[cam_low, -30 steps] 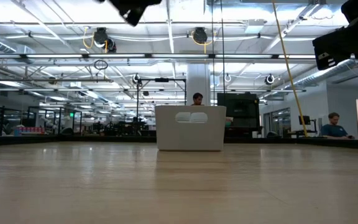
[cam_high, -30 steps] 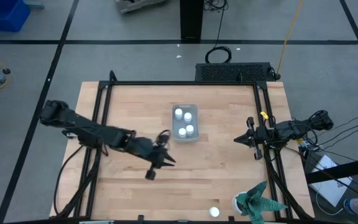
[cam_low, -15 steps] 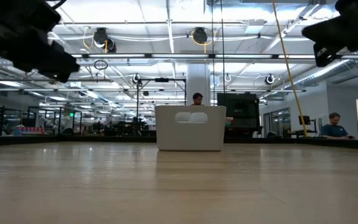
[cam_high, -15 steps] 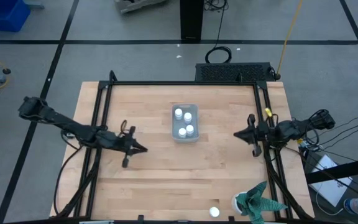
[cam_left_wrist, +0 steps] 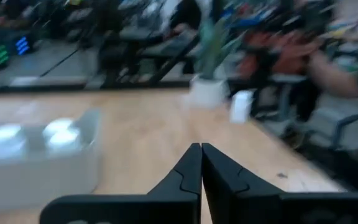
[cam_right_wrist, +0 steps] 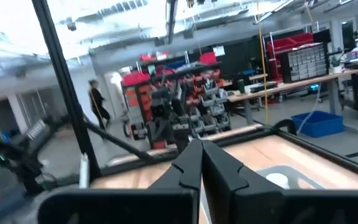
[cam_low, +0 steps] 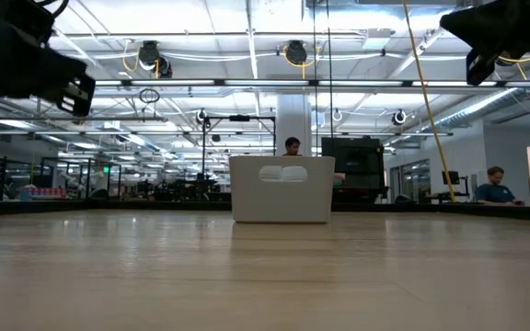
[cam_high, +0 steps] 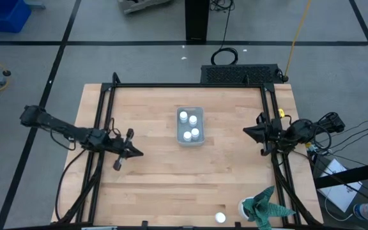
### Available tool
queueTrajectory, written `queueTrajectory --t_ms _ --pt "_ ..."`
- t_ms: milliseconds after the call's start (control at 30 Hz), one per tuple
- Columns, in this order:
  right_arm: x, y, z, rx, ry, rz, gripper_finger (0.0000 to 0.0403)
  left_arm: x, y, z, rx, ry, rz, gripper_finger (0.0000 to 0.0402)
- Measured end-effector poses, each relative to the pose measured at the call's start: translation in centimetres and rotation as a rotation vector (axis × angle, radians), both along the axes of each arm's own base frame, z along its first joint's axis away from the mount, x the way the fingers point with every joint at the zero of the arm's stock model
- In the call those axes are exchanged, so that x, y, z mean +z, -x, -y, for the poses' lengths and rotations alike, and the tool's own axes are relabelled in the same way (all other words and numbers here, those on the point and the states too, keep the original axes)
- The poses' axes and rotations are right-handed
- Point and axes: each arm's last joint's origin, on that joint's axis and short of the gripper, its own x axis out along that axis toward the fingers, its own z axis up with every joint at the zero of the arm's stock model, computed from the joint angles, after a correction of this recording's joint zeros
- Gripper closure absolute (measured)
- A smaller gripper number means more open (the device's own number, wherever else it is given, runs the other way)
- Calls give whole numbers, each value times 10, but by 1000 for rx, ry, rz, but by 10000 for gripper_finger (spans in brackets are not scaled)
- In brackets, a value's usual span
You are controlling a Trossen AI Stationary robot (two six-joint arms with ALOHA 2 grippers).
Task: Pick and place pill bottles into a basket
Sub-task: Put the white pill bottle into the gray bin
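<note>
High view shows four pill bottles (cam_high: 186, 126) sitting in the basket (cam_high: 199, 142), so both the left gripper (cam_high: 135, 153) and the right gripper (cam_high: 246, 131) hang back with fingers pressed together, empty, one stray bottle (cam_high: 220, 218) remaining near the plant (cam_high: 266, 207).

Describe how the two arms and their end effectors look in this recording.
Both arms are dark and slim-linked. The left end effector and right end effector each end in two black, tapered fingers. The right arm shows a small yellow marking near its wrist and black cables looping behind it.
</note>
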Motion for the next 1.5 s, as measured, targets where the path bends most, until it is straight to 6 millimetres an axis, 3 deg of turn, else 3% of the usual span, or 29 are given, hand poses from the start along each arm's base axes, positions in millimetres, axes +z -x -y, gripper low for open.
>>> queueTrajectory --t_ms 100,433,567,733,933,1133,1300,1500 --pt "2 0 0 7 -41 19 398 9 6 -1 -88 -5 94 373" --pt "2 -25 -15 181 56 -12 392 9 19 -11 -10 32 86 349" --pt "0 -45 -22 188 20 -126 348 5 22 -12 26 23 57 350" --pt "20 -82 -36 225 30 -232 262 10 26 -13 32 54 106 350" --pt "51 -145 -61 274 79 -579 180 7 26 -14 35 77 74 350" --pt "75 -197 -92 280 140 -996 148 10 27 -12 -18 83 101 350" --pt "86 -215 -127 250 94 -1247 153 5 27 -13 -3 91 47 350" --pt "84 -216 -177 245 -12 -1303 153 5 27 -13 0 88 48 350"
